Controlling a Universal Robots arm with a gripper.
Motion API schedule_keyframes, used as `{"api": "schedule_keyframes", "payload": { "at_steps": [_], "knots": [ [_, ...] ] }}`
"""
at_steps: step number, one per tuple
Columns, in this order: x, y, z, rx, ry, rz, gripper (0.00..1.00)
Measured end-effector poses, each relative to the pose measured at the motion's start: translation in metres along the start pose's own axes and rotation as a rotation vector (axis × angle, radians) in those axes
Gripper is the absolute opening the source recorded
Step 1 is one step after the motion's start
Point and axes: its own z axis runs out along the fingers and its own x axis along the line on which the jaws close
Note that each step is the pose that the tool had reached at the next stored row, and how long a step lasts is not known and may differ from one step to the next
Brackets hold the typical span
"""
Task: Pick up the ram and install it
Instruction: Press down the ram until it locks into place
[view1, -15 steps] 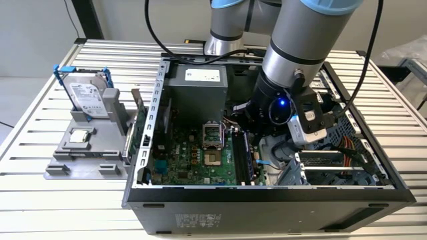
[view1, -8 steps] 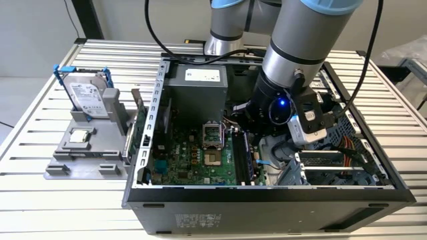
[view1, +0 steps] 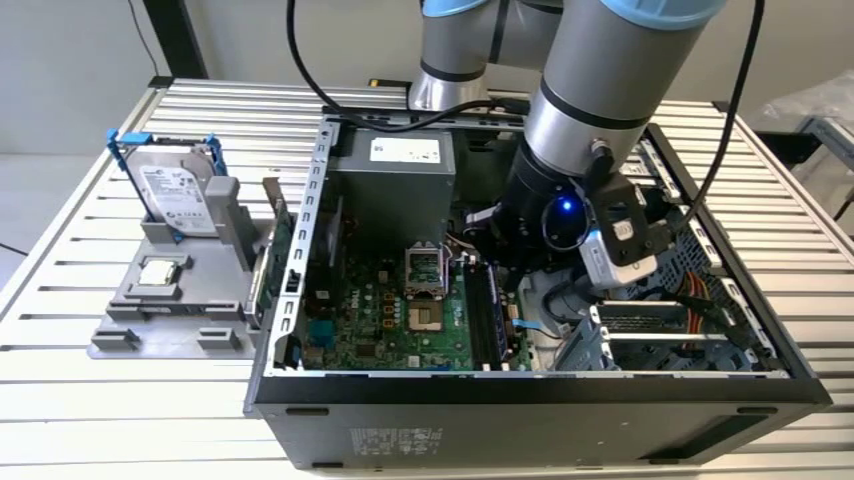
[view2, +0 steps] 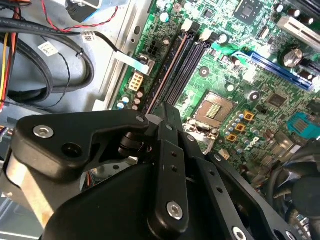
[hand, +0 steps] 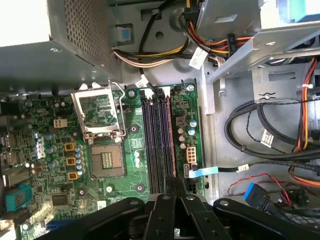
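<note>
Gripper (hand: 172, 182) over ram (hand: 170, 137) in slot.

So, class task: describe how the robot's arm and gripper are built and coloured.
The arm is a thick silver-grey tube with light blue joint caps and black bands. Black cables run alongside it. Near the wrist sits a black housing with a small blue light. In both wrist views the gripper is matte black, made of angular bolted links with silver screws.

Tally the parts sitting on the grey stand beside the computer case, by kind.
Hard drive in a blue frame: 1
Square silver processor chip: 1
Green expansion card: 1
Total: 3
</note>
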Motion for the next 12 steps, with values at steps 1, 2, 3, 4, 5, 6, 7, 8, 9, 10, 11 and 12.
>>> {"api": "schedule_keyframes", "payload": {
  "at_steps": [1,2,3,4,5,6,7,8,9,10,11,12],
  "knots": [
    [0.0000,0.0000,0.0000,0.0003,0.0001,-0.009,0.00],
    [0.0000,0.0000,0.0000,0.0007,0.0002,-0.018,0.00],
    [0.0000,0.0000,0.0000,0.0010,0.0004,-0.027,0.00],
    [0.0001,0.0000,0.0000,0.0012,0.0005,-0.034,0.00],
    [0.0001,0.0000,0.0000,0.0015,0.0005,-0.041,0.00],
    [0.0001,0.0000,0.0000,0.0018,0.0007,-0.048,0.00],
    [0.0001,0.0000,0.0000,0.0020,0.0007,-0.054,0.00],
    [0.0001,0.0000,0.0000,0.0023,0.0008,-0.060,0.00],
    [0.0001,0.0000,0.0000,0.0025,0.0009,-0.066,0.00],
    [0.0001,0.0000,0.0000,0.0027,0.0009,-0.072,0.00],
    [0.0001,0.0000,0.0000,0.0029,0.0010,-0.078,0.00],
    [0.0001,0.0000,0.0000,0.0032,0.0011,-0.085,0.00]
  ]
}}
